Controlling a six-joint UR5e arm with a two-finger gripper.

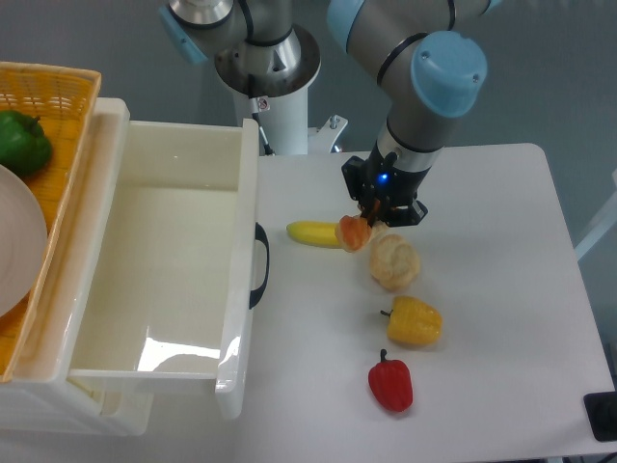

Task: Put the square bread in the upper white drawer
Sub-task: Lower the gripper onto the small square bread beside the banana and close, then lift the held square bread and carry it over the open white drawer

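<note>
The square bread (354,233), small with an orange-brown crust, hangs tilted at the tip of my gripper (366,220), just right of a banana. The gripper points down and is shut on the bread; its fingers are mostly hidden by the wrist. The upper white drawer (169,251) is pulled open at the left and nothing lies in it. Its black curved handle (260,265) faces the table. The gripper is to the right of the drawer's front panel, above the tabletop.
A banana (310,233), a round pale bun (394,262), a yellow pepper (415,322) and a red pepper (390,383) lie on the white table. A yellow wicker basket (67,92) holding a green pepper (21,141) and a white plate (17,251) sits on the drawer unit.
</note>
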